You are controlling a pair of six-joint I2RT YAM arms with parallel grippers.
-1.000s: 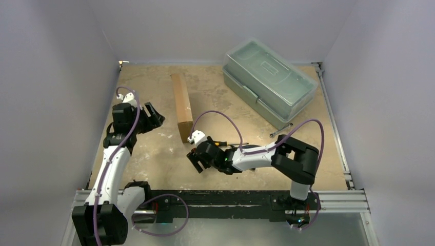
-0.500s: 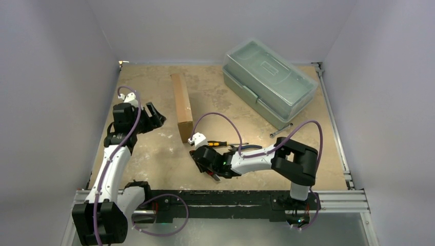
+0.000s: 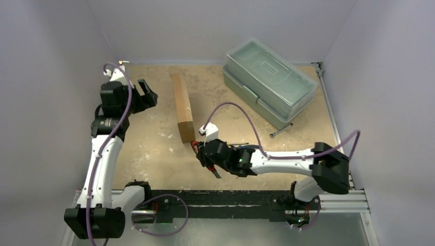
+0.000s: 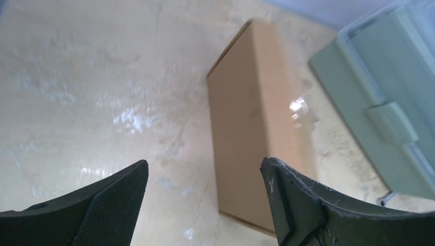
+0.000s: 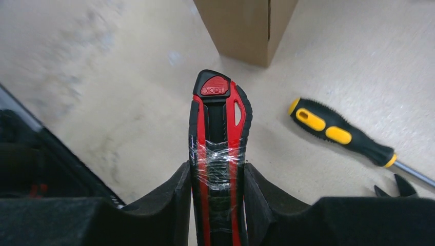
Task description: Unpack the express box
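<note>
Tan surface (image 3: pixel 154 154): express box (image 3: pixel 181 105) stood on edge; red cutter (image 5: pixel 218 133) clamped in right hand (image 5: pixel 218 173), presumably for slitting; left hand (image 4: pixel 202 169) spread wide, empty.

Translucent toolbox (image 3: pixel 269 82), perhaps a wrench (image 3: pixel 281 130) beside it; screwdriver (image 5: pixel 341 134); red-black utility knife (image 5: pixel 218 128)

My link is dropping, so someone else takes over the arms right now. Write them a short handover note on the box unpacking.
The left gripper is open and holds nothing, hovering left of the cardboard box.
The right gripper is shut on the box cutter, close to the box's near end.
The box stands on a long edge on the table and looks closed. A screwdriver lies beside the right gripper. The plastic toolbox is at the far right, lid shut.
Done: cutter in hand.
Left: open the box and take out its contents.
</note>
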